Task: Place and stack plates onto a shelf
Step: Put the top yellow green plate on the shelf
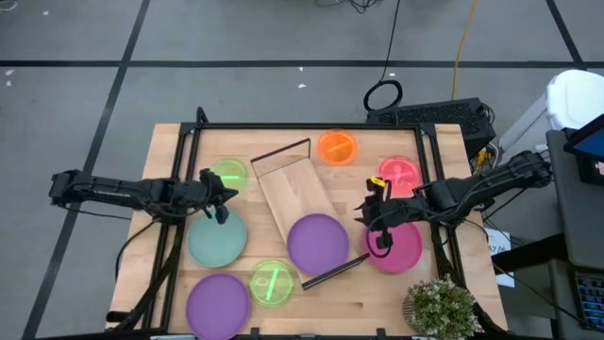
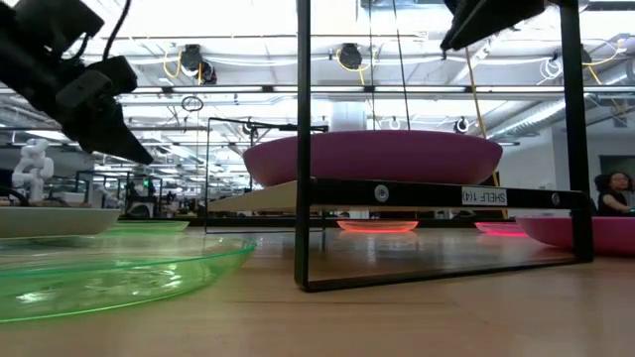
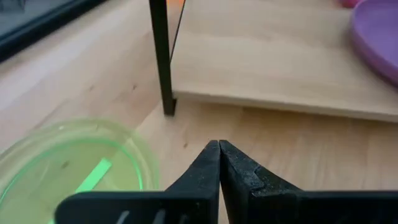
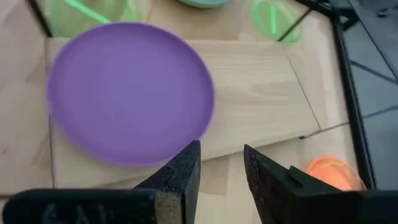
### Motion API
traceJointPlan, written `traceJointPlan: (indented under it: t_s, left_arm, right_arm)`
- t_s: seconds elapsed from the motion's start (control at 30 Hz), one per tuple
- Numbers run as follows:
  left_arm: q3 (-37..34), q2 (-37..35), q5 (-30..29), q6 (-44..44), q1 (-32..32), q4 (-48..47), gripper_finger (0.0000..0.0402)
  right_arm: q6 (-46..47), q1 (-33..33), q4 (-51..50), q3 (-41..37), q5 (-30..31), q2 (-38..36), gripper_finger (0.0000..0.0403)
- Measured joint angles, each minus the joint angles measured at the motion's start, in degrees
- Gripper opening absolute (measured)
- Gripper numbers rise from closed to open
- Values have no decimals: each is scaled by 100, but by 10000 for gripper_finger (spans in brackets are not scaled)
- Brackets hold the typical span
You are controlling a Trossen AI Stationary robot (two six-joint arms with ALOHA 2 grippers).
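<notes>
The shelf [image 1: 294,194] lies at a slant in the middle of the desk [image 1: 170,142], its wire frames at the far and near short ends, and 1 purple plate [image 1: 317,243] sits on its near end. A second purple plate [image 1: 218,302] rests by the desk's near left edge, with a teal plate [image 1: 217,238] just beyond it. Of the 2 green divided plates, one [image 1: 272,281] lies near the desk's near edge beside the shelf's near frame, and the other [image 1: 228,175] lies left of the shelf's far end. An orange plate [image 1: 337,147] sits by the far edge, a pink plate [image 1: 399,174] toward the right edge, and a magenta plate [image 1: 394,246] just right of the shelf's near end. The left gripper [image 3: 219,144] hangs between the far green plate and the teal plate, fingers clenched together and empty. The right gripper [image 4: 221,155] hovers over the magenta plate's far rim, fingers parted and holding nothing. A potted plant [image 1: 441,307] stands at the near right corner.
</notes>
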Motion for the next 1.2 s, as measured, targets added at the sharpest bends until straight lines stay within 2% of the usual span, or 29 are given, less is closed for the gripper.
traceJointPlan:
  t_s: [0.13, 0.3, 0.43, 0.7, 1.2]
  left_arm:
    - [315, 534, 20, -211, 19, -295, 59]
    - [523, 1238, 26, -5, 143, -364, 130]
    - [599, 1795, 39, 34, 276, -600, 163]
    - [640, 2640, 15, 42, 527, -536, 168]
    - [640, 3174, 11, 417, 551, -429, 168]
  right_arm:
    - [98, 0, 796, -457, 9, -2, 105]
    - [102, 0, 1811, -1040, 7, -2, 105]
    - [102, 2, 2113, -1196, 11, 0, 105]
    - [100, -13, 2242, -1198, 594, -35, 105]
    - [220, -24, 2456, -1198, 606, -37, 105]
